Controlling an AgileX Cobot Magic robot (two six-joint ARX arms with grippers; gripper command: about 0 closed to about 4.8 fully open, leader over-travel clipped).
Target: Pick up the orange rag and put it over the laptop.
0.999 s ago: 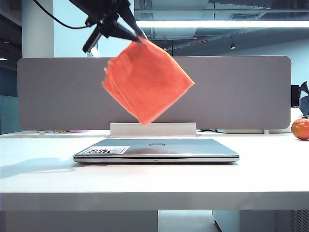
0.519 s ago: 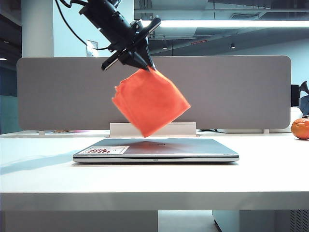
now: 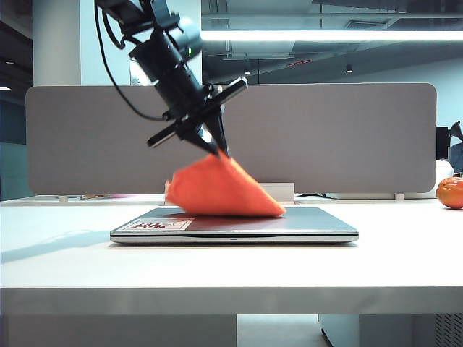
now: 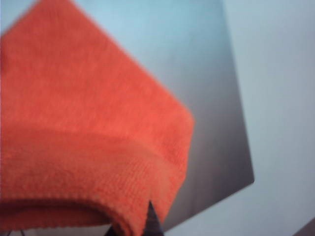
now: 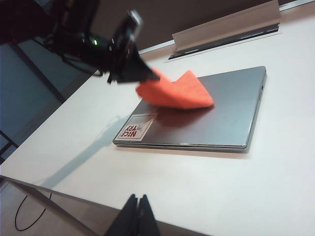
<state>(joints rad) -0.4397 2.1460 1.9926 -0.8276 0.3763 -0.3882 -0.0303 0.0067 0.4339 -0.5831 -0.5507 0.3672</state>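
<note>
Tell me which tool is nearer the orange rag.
Left. The left tool pinches the orange rag by its top corner above the laptop; the right tool is held away from the laptop.

1. The orange rag point(image 3: 221, 191) is bright, plain orange.
2. The laptop point(image 5: 221, 120) is silver-grey, with a red-and-white sticker point(image 5: 136, 127).
3. The surface point(image 3: 231, 267) is white.
4. The left tool point(image 3: 217, 148) is black.
5. The right tool point(image 5: 136, 216) is black.
</note>
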